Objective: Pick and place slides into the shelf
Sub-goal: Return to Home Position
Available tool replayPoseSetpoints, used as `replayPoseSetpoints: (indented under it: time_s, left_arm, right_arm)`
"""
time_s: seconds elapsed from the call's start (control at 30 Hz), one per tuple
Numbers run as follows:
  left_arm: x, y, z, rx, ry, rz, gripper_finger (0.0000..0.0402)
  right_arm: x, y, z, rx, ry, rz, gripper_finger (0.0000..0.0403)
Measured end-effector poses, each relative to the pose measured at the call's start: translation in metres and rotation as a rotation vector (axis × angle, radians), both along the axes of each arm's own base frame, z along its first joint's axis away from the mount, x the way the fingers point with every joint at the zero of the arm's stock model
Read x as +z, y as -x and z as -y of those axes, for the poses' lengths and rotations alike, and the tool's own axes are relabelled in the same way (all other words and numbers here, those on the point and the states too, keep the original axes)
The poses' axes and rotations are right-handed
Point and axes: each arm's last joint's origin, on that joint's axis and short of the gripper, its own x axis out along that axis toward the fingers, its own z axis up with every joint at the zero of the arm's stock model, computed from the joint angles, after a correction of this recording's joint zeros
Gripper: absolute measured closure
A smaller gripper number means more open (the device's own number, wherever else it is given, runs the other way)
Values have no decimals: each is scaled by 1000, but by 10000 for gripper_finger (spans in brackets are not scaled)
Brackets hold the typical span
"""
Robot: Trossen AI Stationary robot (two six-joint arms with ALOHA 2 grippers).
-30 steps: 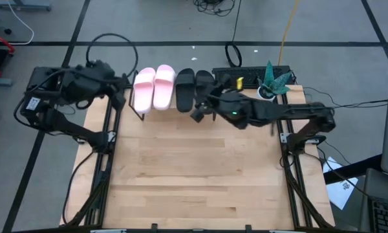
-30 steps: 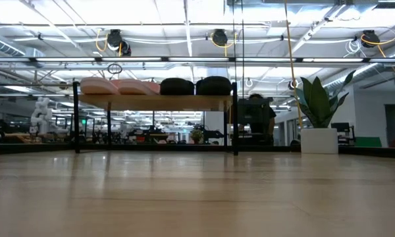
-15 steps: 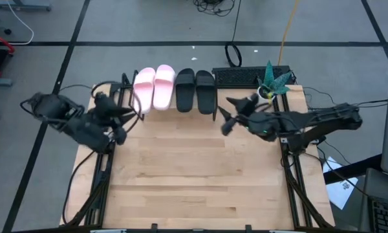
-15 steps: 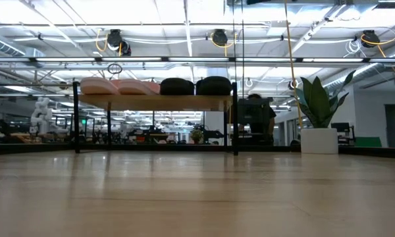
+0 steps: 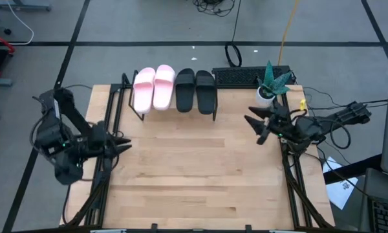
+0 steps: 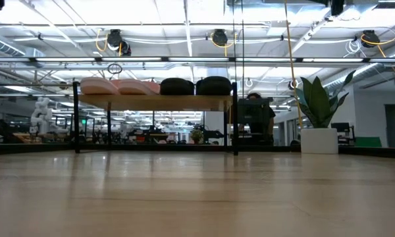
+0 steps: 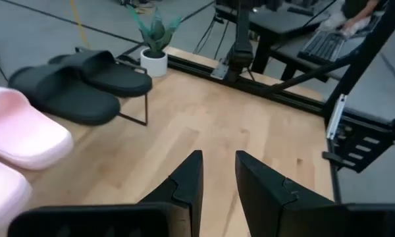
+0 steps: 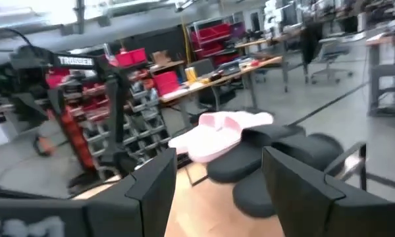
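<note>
All the slides rest on their soles in a row on the shelf's plank top (image 6: 151, 102), at the table's far edge. The pale pink pair (image 5: 154, 88) is on the left and the black pair (image 5: 195, 90) on the right. My left gripper (image 5: 127, 146) hangs open and empty over the table's left edge, pointing toward the right. In the left wrist view its fingers (image 7: 217, 158) stand a little apart over bare wood. My right gripper (image 5: 253, 128) hangs over the right side, half open and empty, and in its own wrist view (image 8: 218, 155) it faces the slides (image 8: 250, 141).
A small potted plant (image 5: 271, 83) stands at the table's far right corner, with a dark keyboard (image 5: 246, 76) beside it behind the shelf. The wooden tabletop (image 5: 194, 175) spreads bare between the two arms and toward the near edge.
Both grippers have drawn away from the shelf. The left one has swung from the far left corner toward the near edge along the table's left side. The right one has gone from beside the black pair toward the table's right edge. The slides have stayed on the shelf.
</note>
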Motion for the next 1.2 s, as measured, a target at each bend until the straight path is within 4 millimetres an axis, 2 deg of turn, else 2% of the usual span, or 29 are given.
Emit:
replayPoseSetpoints:
  time_s: [0.17, 0.23, 0.37, 0.57, 0.9, 1.2]
  left_arm:
    - [-26, 14, 6, 9, 33, 82, 316]
    - [-38, 18, 4, 22, 47, 114, 316]
    - [-67, 23, -3, 60, 56, 150, 316]
    - [-101, 33, -29, 116, 112, 211, 316]
    - [-110, 43, -66, 168, 113, 226, 316]
    - [-108, 40, -69, 163, 89, 186, 316]
  right_arm:
    - [-26, 9, -2, 211, 51, -37, 188]
    - [-35, 10, -1, 230, 68, -59, 188]
    - [-50, 12, 6, 185, 95, -92, 188]
    - [-59, 14, 23, 73, 98, -108, 188]
    - [-60, 15, 48, 89, 115, -135, 188]
    - [-60, 17, 67, 134, 107, -129, 188]
